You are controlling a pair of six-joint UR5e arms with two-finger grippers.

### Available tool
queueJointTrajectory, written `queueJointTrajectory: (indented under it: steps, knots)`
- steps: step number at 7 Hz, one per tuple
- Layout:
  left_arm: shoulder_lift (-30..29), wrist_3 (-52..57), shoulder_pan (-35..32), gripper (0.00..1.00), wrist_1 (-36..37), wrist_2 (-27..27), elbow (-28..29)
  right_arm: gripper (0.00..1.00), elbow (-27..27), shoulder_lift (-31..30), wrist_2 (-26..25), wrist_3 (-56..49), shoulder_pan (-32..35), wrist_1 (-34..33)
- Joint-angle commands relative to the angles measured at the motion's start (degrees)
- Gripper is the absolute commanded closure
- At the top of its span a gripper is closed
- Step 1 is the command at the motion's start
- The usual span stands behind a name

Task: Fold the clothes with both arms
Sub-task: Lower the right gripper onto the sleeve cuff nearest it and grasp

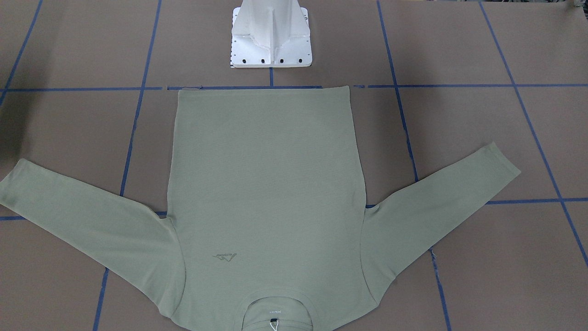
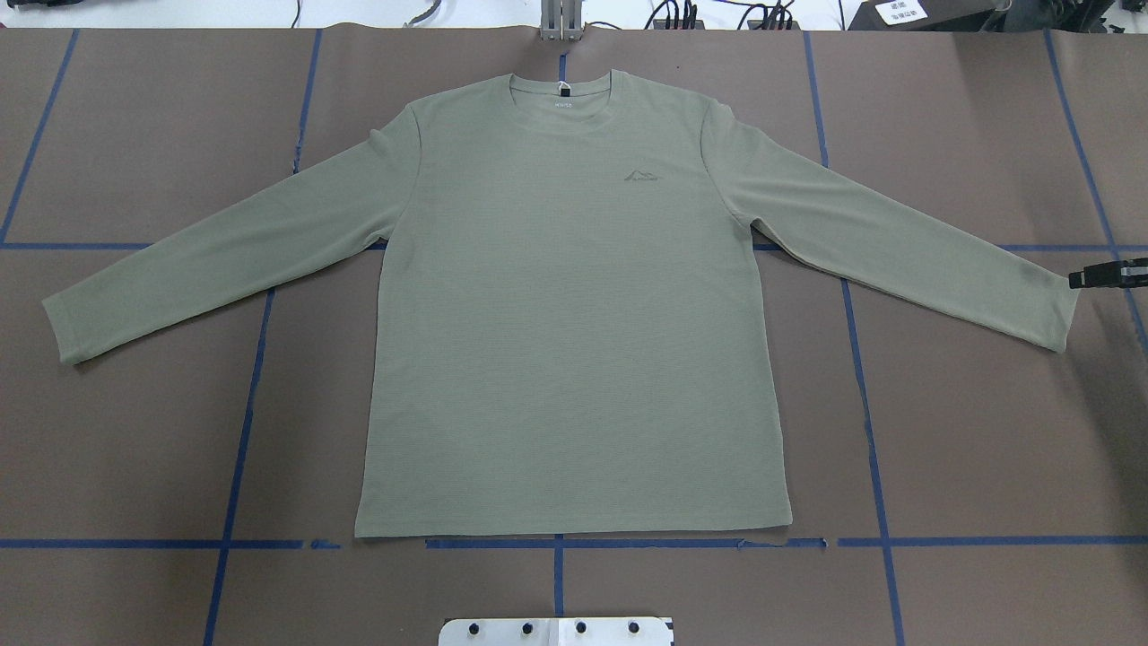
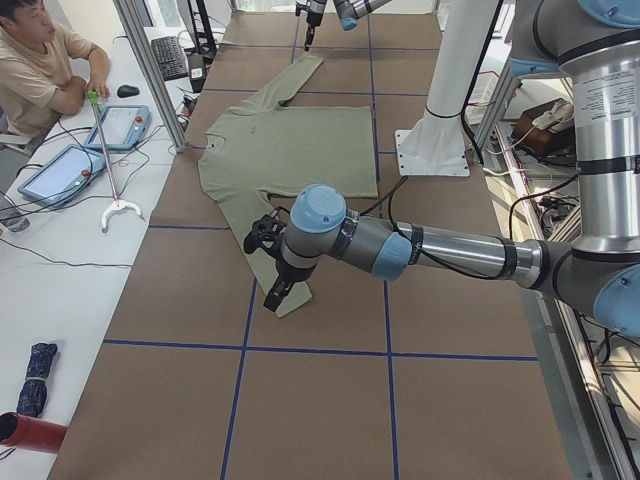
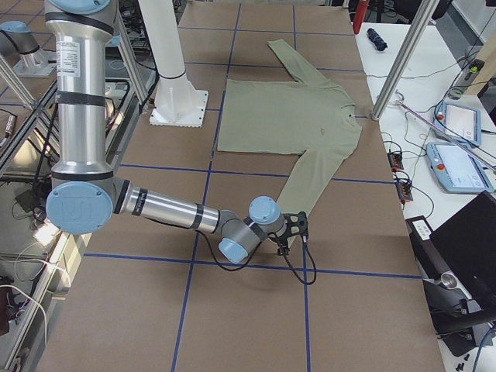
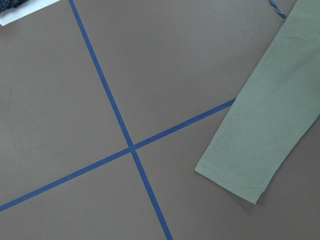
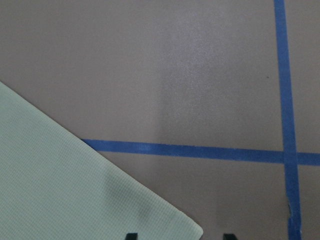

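Looks like pre-grasp for sleeve fold on shirt (image 2: 574, 314): right end effector (image 6: 180, 236) spread, empty, at cuff; left end effector (image 3: 274, 292) opening not tellable; next, pinch both cuffs.

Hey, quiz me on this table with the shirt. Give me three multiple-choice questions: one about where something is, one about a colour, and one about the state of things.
1. Which way does the neck of the shirt point?
A. away from the white pedestal
B. toward it
C. toward the robot's left end of the table

2. What colour are the tape lines on the table?
A. red
B. yellow
C. blue

3. How does the shirt lie?
A. folded in half
B. spread flat, both sleeves out
C. bunched in a heap

Answers:
1 A: in the overhead view the neck is on the side of the shirt far from the pedestal.
2 C: a blue grid crosses the brown top.
3 B: no fold shows, and each sleeve slants out to its own side.
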Motion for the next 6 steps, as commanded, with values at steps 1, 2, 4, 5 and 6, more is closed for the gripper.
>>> queueJointTrajectory:
  steps: [1, 2, 4, 5, 6]
  knots:
    - [-0.11, 0.0, 0.0, 0.0, 0.06, 0.0, 0.04, 0.35, -1.14, 0.55, -1.01, -0.12, -1.15, 0.17]
    - [-0.11, 0.0, 0.0, 0.0, 0.06, 0.0, 0.04, 0.36, -1.58, 0.82, -1.36, -0.12, -1.59, 0.17]
    - [-0.11, 0.0, 0.0, 0.0, 0.06, 0.0, 0.04, 0.37, -1.76, 1.17, -2.06, -0.03, -2.38, 0.17]
    - [-0.02, 0.09, 0.0, 0.0, 0.06, 0.0, 0.04, 0.38, -1.84, 1.17, -2.24, -0.12, -2.65, 0.25]
    - [-0.02, 0.09, 0.0, 0.0, 0.06, 0.09, 0.04, 0.38, -1.85, 1.17, -2.76, -0.12, -2.91, 0.25]
